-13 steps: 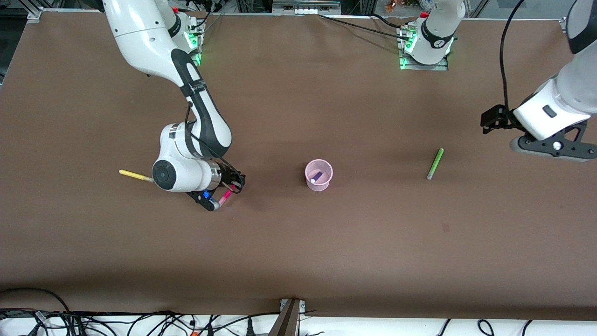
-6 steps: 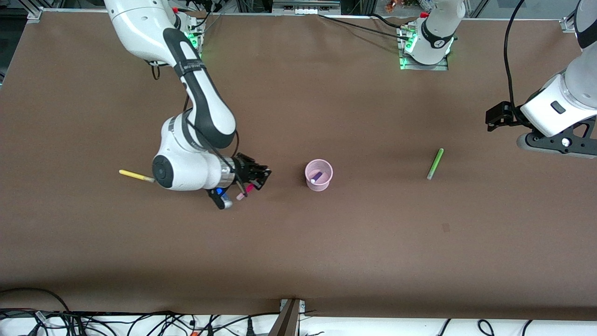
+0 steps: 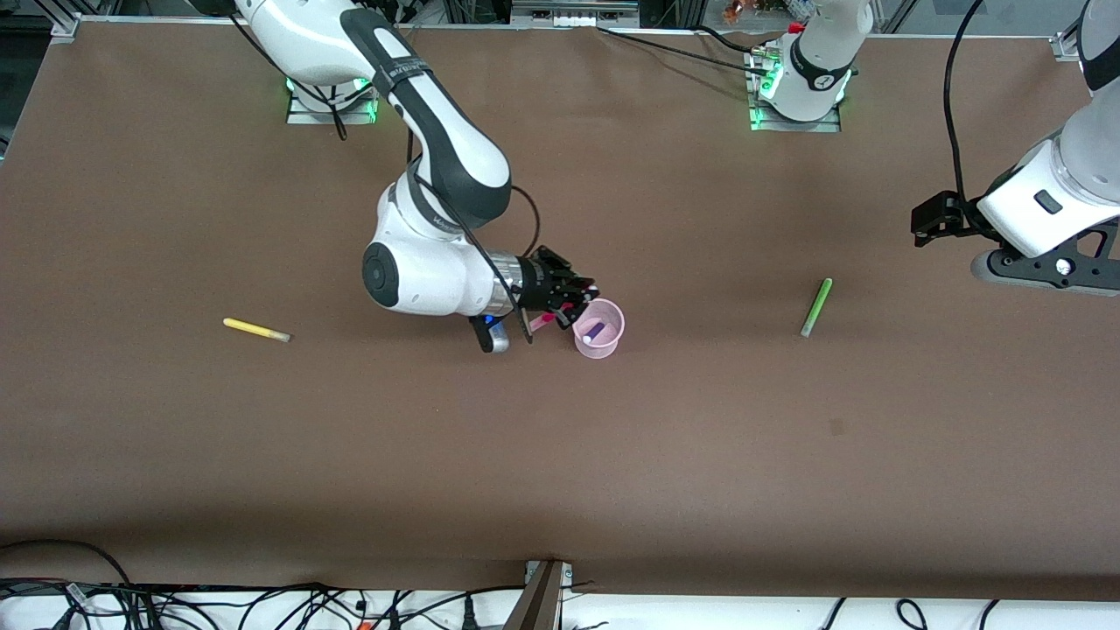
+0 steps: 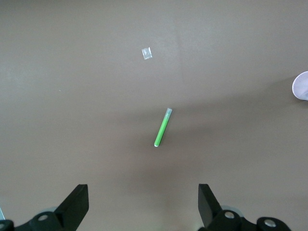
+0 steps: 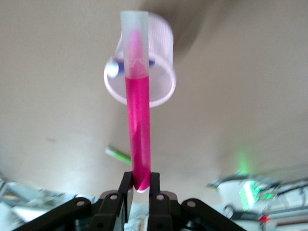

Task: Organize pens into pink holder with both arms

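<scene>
We have the right gripper (image 3: 573,302) clamped on one end of the magenta pen (image 5: 137,125), its pale tip not yet over the pink holder (image 3: 612,337) rim; released early, it may hit the rim and tip the cup. Left gripper (image 4: 143,204) waits, fingers apart, above the green pen (image 4: 162,128).

robotics lab: brown table (image 3: 560,490), aluminium framing (image 3: 569,13), loose cables (image 3: 262,604) along edge.

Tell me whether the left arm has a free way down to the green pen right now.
Probably yes. The left gripper hangs open above the table toward the left arm's end, and the green pen lies alone on bare table with nothing touching it. The right gripper is busy at the pink holder with the magenta pen.
</scene>
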{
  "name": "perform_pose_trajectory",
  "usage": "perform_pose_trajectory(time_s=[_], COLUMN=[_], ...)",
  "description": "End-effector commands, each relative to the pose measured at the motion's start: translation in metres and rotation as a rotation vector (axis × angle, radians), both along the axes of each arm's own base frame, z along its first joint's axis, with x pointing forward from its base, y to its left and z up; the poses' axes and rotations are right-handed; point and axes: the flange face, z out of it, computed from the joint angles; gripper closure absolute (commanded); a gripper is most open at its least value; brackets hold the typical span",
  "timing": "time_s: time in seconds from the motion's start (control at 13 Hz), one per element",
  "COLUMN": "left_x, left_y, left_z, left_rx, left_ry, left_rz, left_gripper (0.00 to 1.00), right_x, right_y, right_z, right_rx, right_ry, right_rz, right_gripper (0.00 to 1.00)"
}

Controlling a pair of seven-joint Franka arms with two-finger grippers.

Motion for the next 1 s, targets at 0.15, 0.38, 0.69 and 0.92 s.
perform_pose_trajectory(time_s=[0.15, 0.38, 0.69, 0.92], left_x=[-0.008, -0.022, -0.042, -0.061], left_y=[0.001, 0.014, 0.045, 0.049], left_z=[0.018, 0.017, 0.014, 0.008], left_rx=[0.044, 0.042, -0.037, -0.058], left_ry=[-0.03, -0.044, -0.09, -0.118], left_rz=[0.016, 0.071, 0.174, 0.206], left_gripper=[0.0, 0.0, 0.0, 0.0], right_x=[-0.017, -0.026, -0.025, -0.026], right_y=[0.044, 0.058, 0.057, 0.057], right_z=[-0.02, -0.047, -0.064, -0.08], right_rx=[0.132, 0.14, 0.173, 0.164], right_ry=[0.08, 0.085, 0.137, 0.136], right_rz=[-0.192, -0.248, -0.301, -0.293], right_gripper=[1.0, 1.0, 1.0, 1.0])
